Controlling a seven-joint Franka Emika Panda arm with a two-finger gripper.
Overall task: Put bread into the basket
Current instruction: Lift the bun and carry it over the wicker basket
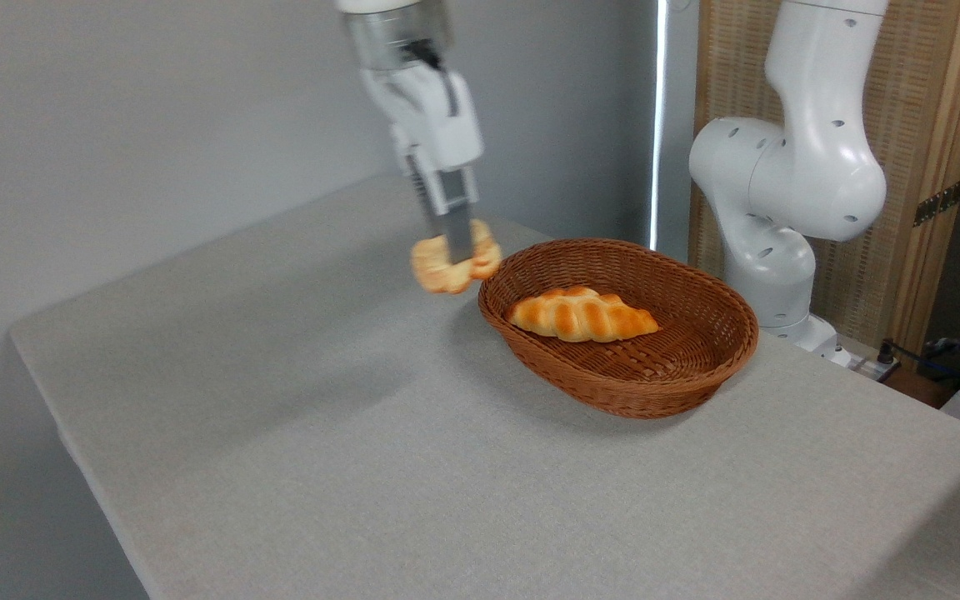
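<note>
The small knotted golden-orange bun point(454, 267) hangs clear of the grey table point(297, 433), pinched in the white two-finger gripper point(458, 243), just left of the oval brown wicker basket point(680, 371). Released here, it would likely miss or strike the near rim. A longer twisted loaf point(582, 315) fills the basket's middle, so the bun could bounce off it.

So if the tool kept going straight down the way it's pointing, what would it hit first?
Probably the bare table, just left of the basket. The tool, shut on the bun, hangs outside the near-left rim, though depth is hard to judge from this one view.
</note>
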